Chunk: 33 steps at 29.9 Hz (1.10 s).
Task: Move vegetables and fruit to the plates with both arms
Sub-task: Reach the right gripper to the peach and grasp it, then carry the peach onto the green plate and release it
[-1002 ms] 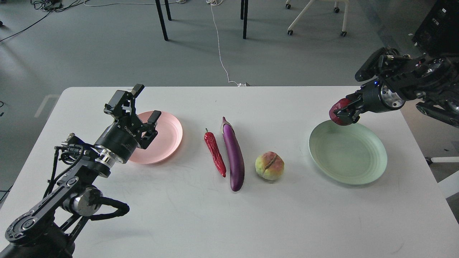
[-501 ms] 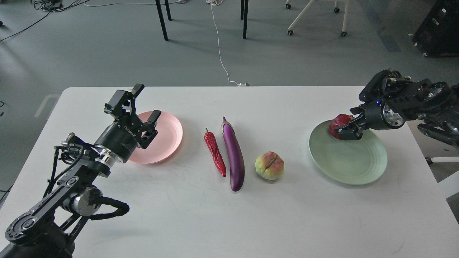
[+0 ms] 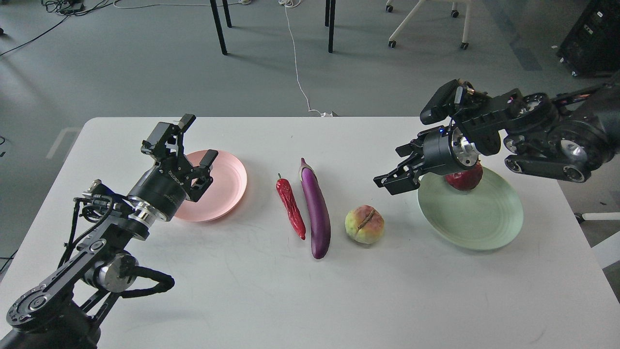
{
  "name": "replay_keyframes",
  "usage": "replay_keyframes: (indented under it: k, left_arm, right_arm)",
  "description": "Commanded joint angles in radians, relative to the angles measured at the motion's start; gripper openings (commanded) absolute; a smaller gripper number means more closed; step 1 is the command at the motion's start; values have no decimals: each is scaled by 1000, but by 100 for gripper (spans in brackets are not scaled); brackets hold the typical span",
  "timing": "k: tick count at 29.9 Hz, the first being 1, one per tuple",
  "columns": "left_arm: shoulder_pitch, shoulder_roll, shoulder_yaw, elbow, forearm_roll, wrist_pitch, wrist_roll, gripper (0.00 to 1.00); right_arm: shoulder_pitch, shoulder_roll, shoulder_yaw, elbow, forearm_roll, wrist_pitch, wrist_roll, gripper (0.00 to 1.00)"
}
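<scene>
The dark red pomegranate (image 3: 465,178) lies on the far part of the pale green plate (image 3: 477,218), partly hidden behind my right arm. My right gripper (image 3: 393,170) is open and empty, left of the green plate and above the table beyond the peach (image 3: 364,224). The red chili pepper (image 3: 290,206) and the purple eggplant (image 3: 316,208) lie side by side at the table's middle. My left gripper (image 3: 196,140) is open and empty over the left part of the pale pink plate (image 3: 223,186).
The white table (image 3: 310,291) has its far edge just beyond both plates. Table legs, a chair base and a white cable (image 3: 298,72) are on the floor beyond. A black case (image 3: 593,39) stands at the far right.
My right gripper lowered the pomegranate onto the green plate, let go of it and moved left, open. The left arm has not moved.
</scene>
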Motion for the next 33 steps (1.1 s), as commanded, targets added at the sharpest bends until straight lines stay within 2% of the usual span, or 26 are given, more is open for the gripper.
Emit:
replay_keyframes:
  k: [1, 11, 18, 20, 23, 27, 28, 33]
  left_arm:
    - [2, 7, 0, -5, 0, 0, 0, 98]
    - [6, 30, 0, -11, 0, -2, 0, 98]
    - [10, 42, 1, -29, 0, -2, 0, 98]
    - [10, 42, 1, -29, 0, -2, 0, 98]
    - [10, 44, 1, -29, 0, -2, 0, 98]
    - [10, 45, 0, -29, 0, -2, 0, 98]
    - [10, 45, 0, -29, 0, -2, 0, 98]
    - [10, 42, 3, -29, 0, 0, 0, 98]
  right_arm:
    - [-20, 64, -31, 3, 6, 0, 0, 96]
    - [-86, 148, -40, -20, 11, -9, 0, 95]
    - [-118, 191, -61, -93, 14, -8, 0, 92]
    - [-122, 202, -86, -104, 14, -8, 0, 84]
    - [-123, 202, -92, -106, 14, -6, 0, 60]
    - [-115, 200, -94, -98, 14, -5, 0, 37]
    - [-107, 197, -92, -95, 14, -5, 0, 34]
    - [-23, 112, -89, -63, 3, -3, 0, 33]
